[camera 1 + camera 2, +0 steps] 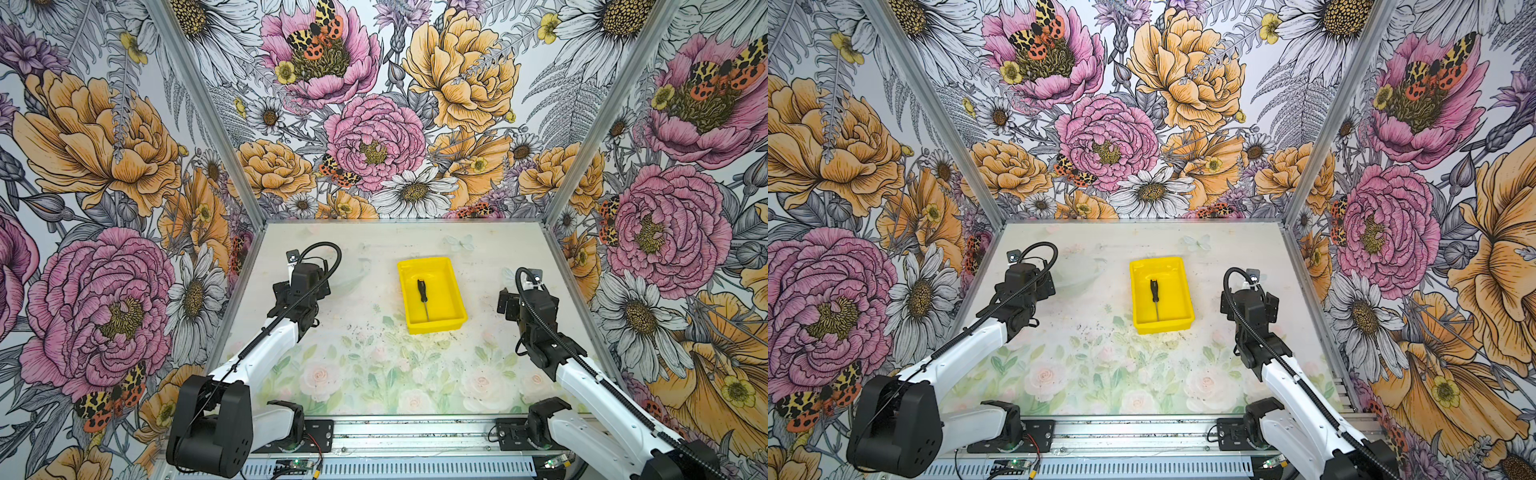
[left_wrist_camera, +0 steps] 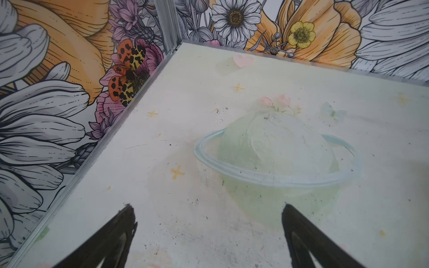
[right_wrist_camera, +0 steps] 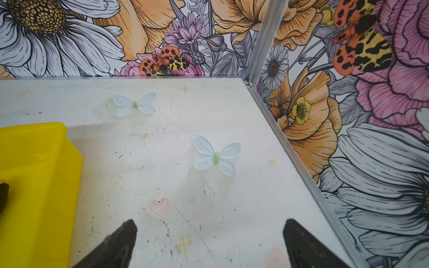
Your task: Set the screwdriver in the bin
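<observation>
The screwdriver (image 1: 423, 296) (image 1: 1155, 296) lies flat inside the yellow bin (image 1: 434, 327) (image 1: 1163, 327), black handle toward the back wall, thin shaft toward the front. The bin stands right of the table's middle. In both top views no gripper is near it. My left gripper (image 2: 207, 206) is open over bare table near the back left corner, with nothing between its fingers. The left wrist (image 1: 305, 286) is well left of the bin. My right gripper (image 3: 209, 221) is open too, over bare table to the right of the bin (image 3: 39, 185), and empty.
Flower-patterned walls with aluminium posts (image 1: 199, 104) (image 1: 615, 104) close in the table on three sides. The table print shows a pale ringed planet (image 2: 276, 157) and butterflies (image 3: 217, 157). A metal rail (image 1: 415, 432) carries both arm bases along the front edge.
</observation>
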### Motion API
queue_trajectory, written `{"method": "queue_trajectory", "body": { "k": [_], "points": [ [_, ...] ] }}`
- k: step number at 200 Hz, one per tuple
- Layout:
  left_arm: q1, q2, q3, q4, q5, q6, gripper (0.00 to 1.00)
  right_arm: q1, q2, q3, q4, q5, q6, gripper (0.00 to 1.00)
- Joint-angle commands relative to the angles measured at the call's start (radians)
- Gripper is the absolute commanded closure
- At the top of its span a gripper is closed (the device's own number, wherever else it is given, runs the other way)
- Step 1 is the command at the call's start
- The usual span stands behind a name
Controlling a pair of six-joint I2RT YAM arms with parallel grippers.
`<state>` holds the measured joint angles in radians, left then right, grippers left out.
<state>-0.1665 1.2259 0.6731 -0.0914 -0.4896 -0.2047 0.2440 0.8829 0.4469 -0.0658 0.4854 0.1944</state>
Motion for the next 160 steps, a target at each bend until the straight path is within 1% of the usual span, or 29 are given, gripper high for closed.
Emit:
{"method": "queue_trajectory", "body": {
  "k": [1,22,34,55,67,78,91,107,126,130,136,160],
  "points": [
    [0.055,-0.035,-0.105,0.206,0.094,0.061,0.01,-0.040,-0.018,-0.057,0.141,-0.004,0.008,0.00],
    [0.085,-0.049,-0.238,0.455,0.151,0.120,0.01,-0.097,-0.004,-0.116,0.258,-0.085,-0.015,0.00],
    [0.094,-0.034,-0.277,0.549,0.162,0.137,0.01,-0.123,0.023,-0.130,0.296,-0.116,-0.025,0.00],
    [0.110,0.018,-0.269,0.575,0.186,0.162,0.01,-0.152,0.104,-0.152,0.389,-0.135,-0.029,0.00],
    [0.121,0.064,-0.266,0.618,0.202,0.164,0.01,-0.165,0.157,-0.162,0.454,-0.149,-0.034,0.01],
    [0.133,0.098,-0.234,0.605,0.228,0.172,0.01,-0.169,0.208,-0.141,0.474,-0.162,-0.049,0.00],
    [0.141,0.150,-0.222,0.679,0.236,0.185,0.01,-0.173,0.262,-0.122,0.523,-0.172,-0.062,0.01],
    [0.158,0.207,-0.193,0.725,0.255,0.179,0.01,-0.186,0.328,-0.104,0.593,-0.183,-0.076,0.00],
    [0.169,0.285,-0.178,0.788,0.273,0.184,0.01,-0.207,0.406,-0.063,0.635,-0.189,-0.084,0.01],
    [0.168,0.280,-0.174,0.773,0.273,0.187,0.01,-0.211,0.421,-0.056,0.647,-0.189,-0.085,0.01],
    [0.168,0.274,-0.173,0.751,0.308,0.190,0.01,-0.215,0.442,-0.046,0.664,-0.191,-0.085,0.01],
    [0.173,0.281,-0.246,0.896,0.349,0.195,0.01,-0.230,0.517,-0.001,0.701,-0.221,-0.083,0.00]
  ]
}}
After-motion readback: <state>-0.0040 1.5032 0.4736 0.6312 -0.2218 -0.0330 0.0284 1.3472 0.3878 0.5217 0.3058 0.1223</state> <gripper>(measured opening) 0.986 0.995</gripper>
